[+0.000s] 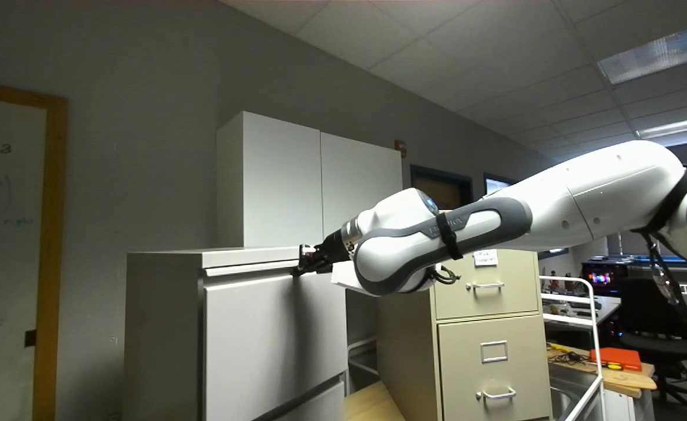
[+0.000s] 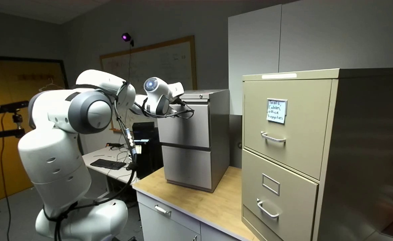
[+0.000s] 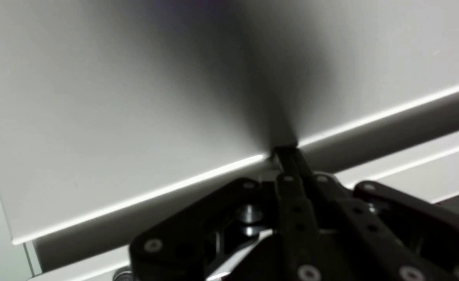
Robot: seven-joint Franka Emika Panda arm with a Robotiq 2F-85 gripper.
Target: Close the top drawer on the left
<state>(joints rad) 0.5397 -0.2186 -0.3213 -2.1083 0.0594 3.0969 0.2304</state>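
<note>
The top drawer [image 1: 276,333] is a wide, flat white front on a low white cabinet. It also shows in an exterior view [image 2: 191,125] and fills the upper part of the wrist view [image 3: 96,117]. Its front looks nearly flush with the cabinet body, with a narrow dark gap along its side edge. My gripper [image 1: 303,263] is at the drawer's top edge. In the wrist view my gripper [image 3: 286,150] has its fingers together, tips against the drawer's bright edge, with nothing seen between them. The fingertips are hidden behind the wrist in an exterior view.
A beige filing cabinet [image 2: 286,150] with handles stands beside the white cabinet. Both rest on a wooden counter [image 2: 199,201]. A tall white cupboard [image 1: 282,181] stands behind. A white metal rack [image 1: 594,351] is by the beige cabinet. Cables [image 2: 183,113] hang from the wrist.
</note>
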